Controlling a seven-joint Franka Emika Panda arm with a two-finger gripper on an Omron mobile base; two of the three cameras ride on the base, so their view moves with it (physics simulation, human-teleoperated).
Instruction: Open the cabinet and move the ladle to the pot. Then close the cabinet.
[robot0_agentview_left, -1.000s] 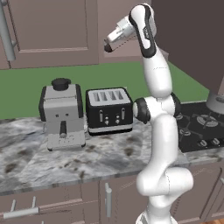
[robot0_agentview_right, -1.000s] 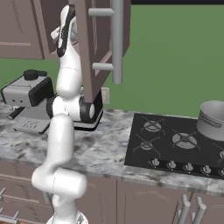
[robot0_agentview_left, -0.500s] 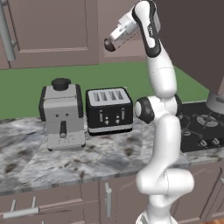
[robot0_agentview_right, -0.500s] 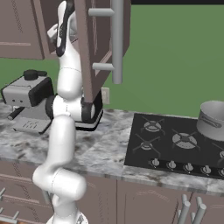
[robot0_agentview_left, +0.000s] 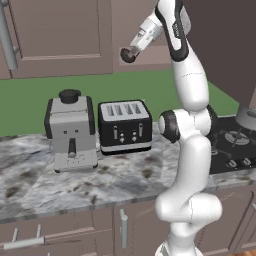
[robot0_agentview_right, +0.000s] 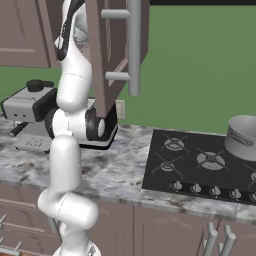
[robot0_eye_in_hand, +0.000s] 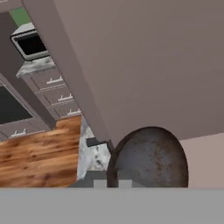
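The cabinet (robot0_agentview_right: 107, 60) hangs open, its door swung out toward me with the long silver bar handle (robot0_agentview_right: 133, 45) on its face. In the left base view the door (robot0_agentview_left: 220, 45) is a dark panel at the upper right. My gripper (robot0_agentview_left: 132, 50) is raised to the cabinet's opening and is shut on the ladle (robot0_agentview_left: 127, 56), whose dark round bowl shows at its tip. The hand view has the rusty grey bowl (robot0_eye_in_hand: 148, 157) close up beneath the cabinet panel (robot0_eye_in_hand: 144, 65); the handle is hidden. The grey pot (robot0_agentview_right: 243, 136) stands on the stove at the right.
A grey coffee machine (robot0_agentview_left: 71, 130) and a black toaster (robot0_agentview_left: 125, 127) stand on the marble counter (robot0_agentview_left: 100, 185) below the gripper. The black stove (robot0_agentview_right: 200, 165) lies to the right. A closed wall cabinet (robot0_agentview_left: 55, 35) is at the left.
The jaws have closed on the ladle. The arm has moved a little to the right in the left base view, and the cabinet door stays open.
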